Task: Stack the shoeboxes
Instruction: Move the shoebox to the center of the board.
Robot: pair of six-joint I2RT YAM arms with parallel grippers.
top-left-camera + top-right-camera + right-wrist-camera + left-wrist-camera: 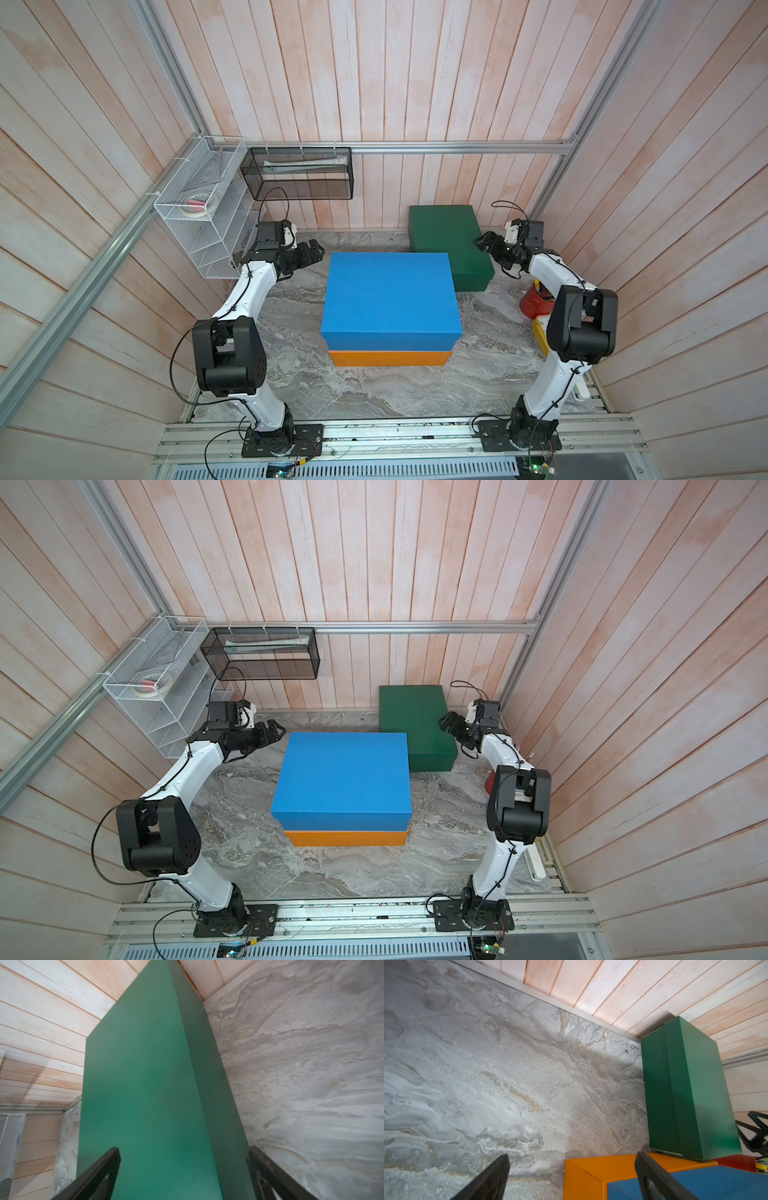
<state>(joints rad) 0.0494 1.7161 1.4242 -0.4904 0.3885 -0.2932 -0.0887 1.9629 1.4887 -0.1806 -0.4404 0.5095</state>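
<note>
Two boxes of three are stacked: the blue box (390, 299) sits on the orange box (390, 358), centre. The green box (449, 241) lies alone, back right of centre, just beside them, yet to go on top. Left gripper (314, 252) and right gripper (483, 242) both gape wide, holding nothing.

Both top views are brightly and evenly lit from above, and soft shadows are thrown on the grey marbled tabletop (374, 399). The pale wooden wall planks (415, 62) run straight toward the edges. Close up, the black fingers (492, 1180) of the left gripper (573, 1154) are rendered out of focus, and the right wrist view is softened throughout.
</note>
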